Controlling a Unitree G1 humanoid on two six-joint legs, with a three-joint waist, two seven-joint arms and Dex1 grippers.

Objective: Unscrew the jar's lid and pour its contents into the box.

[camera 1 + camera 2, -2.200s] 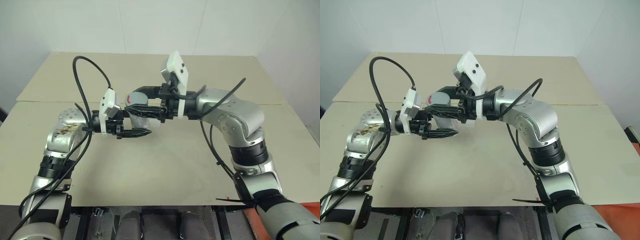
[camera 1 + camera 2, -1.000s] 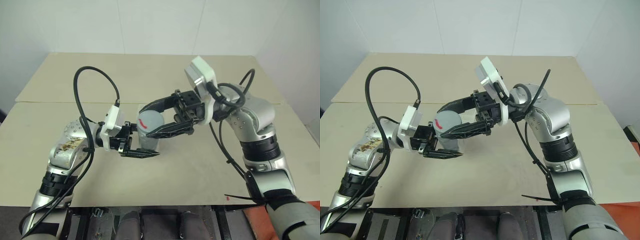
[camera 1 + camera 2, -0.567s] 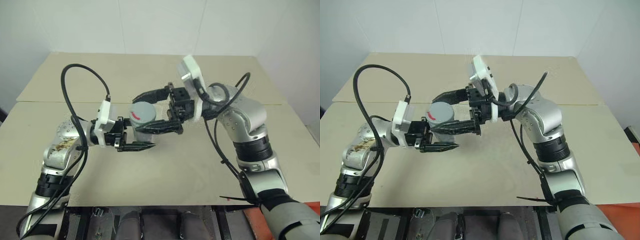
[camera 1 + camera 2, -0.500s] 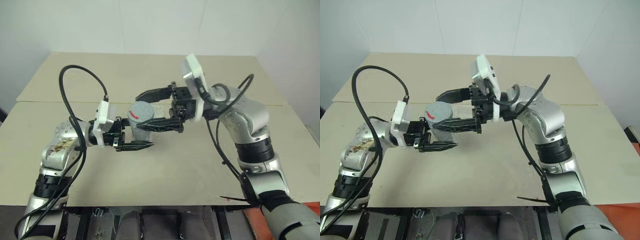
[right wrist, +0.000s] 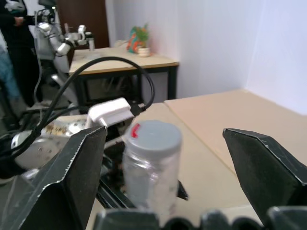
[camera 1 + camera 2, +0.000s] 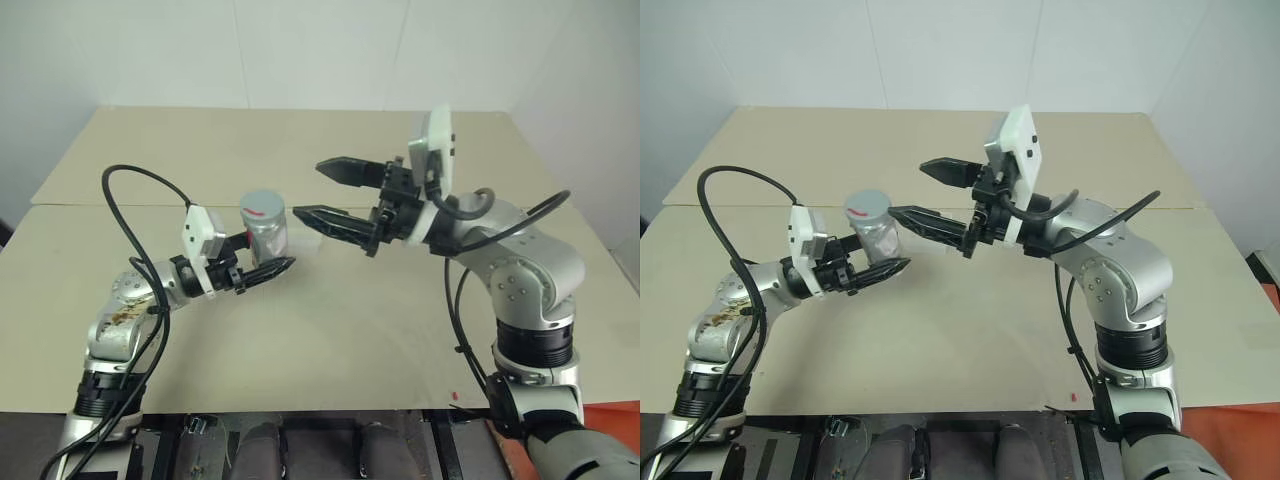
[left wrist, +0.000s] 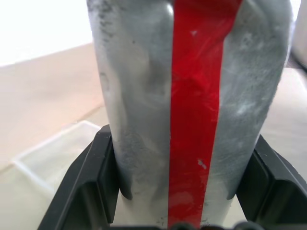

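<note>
Clearly the jar (image 6: 266, 232) is creased, translucent plastic, probably light and slippery. The left gripper (image 6: 262, 271) clamps its lower body above the surface (image 6: 330, 330); the right gripper (image 6: 335, 190), spread wide, should take the lid (image 6: 264, 203) by its rim.

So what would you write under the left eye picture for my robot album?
Left gripper holds the clear plastic jar with its grey round lid on; the right gripper waits open beside it.

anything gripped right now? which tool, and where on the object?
Left tool is shut on the jar, gripping its lower body. Right tool is open and holds nothing; the lid is on.
</note>
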